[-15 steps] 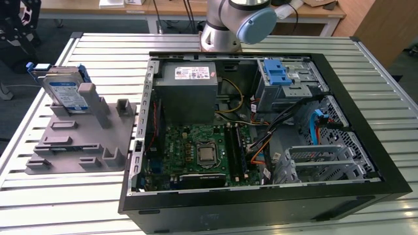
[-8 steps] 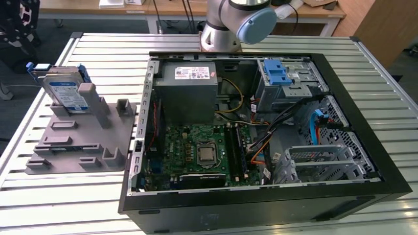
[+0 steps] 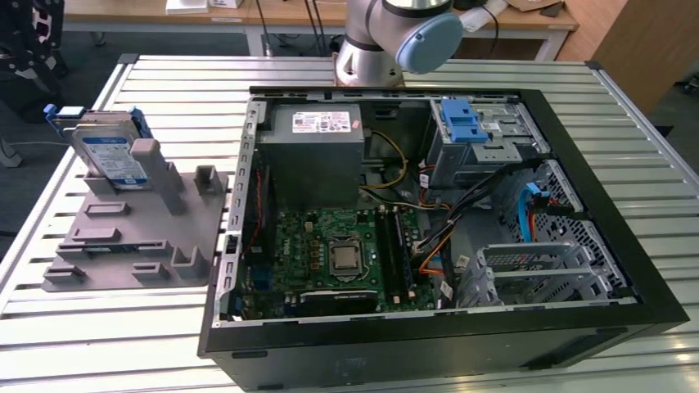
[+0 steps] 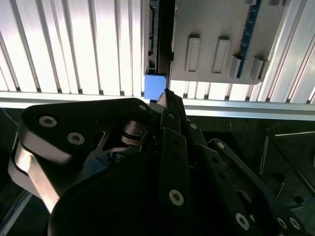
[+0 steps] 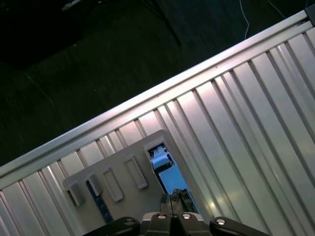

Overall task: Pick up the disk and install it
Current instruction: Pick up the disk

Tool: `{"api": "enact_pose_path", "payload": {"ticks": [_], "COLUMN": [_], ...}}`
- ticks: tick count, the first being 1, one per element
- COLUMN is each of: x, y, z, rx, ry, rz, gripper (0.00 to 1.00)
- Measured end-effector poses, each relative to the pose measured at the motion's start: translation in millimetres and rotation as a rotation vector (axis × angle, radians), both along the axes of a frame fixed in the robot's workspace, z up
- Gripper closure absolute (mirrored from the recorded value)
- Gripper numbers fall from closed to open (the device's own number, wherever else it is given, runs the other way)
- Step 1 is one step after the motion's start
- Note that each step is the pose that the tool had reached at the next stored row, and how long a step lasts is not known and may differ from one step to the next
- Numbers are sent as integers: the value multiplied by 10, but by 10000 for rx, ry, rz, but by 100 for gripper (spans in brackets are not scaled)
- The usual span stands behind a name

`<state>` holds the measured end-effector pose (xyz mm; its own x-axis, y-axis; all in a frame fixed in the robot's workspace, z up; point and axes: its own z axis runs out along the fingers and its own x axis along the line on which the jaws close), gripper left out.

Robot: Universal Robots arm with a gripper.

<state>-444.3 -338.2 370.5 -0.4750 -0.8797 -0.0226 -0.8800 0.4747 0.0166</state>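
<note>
At the exterior view's left: disk [image 3: 110, 155] propped upright in grey holder [image 3: 120, 246], top edge likely left free for grasping.
Gripper [image 5: 173, 201]: fingers [image 5: 167, 200] pinched together, empty, over disk.

**Silver-grey arm [image 3: 366, 51] with a matt black tool [image 4: 167, 97]**

In the exterior view the arm is seen as smooth silver-grey metal tubing, and its rounded joint housing is closed by a pale blue cap [image 3: 428, 41]. In both wrist views the tool [image 5: 173, 199] is seen to be built from flat black links [image 4: 173, 162] with rounded ends, laid in layers and narrowing toward the tips. The links are pinned by round silver screws [image 4: 176, 197], each set in a shallow recess. Behind the tips a broad black plate [image 4: 83, 123] with a paler bevelled edge is seen, marked by two more silver screw heads.
</note>
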Motion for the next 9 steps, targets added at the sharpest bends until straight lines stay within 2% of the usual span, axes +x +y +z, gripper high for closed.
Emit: {"api": "enact_pose_path", "payload": {"ticks": [9], "x": [0], "y": [0], "z": [0], "rx": [0], "ry": [0], "rz": [167], "gripper": [89]}}
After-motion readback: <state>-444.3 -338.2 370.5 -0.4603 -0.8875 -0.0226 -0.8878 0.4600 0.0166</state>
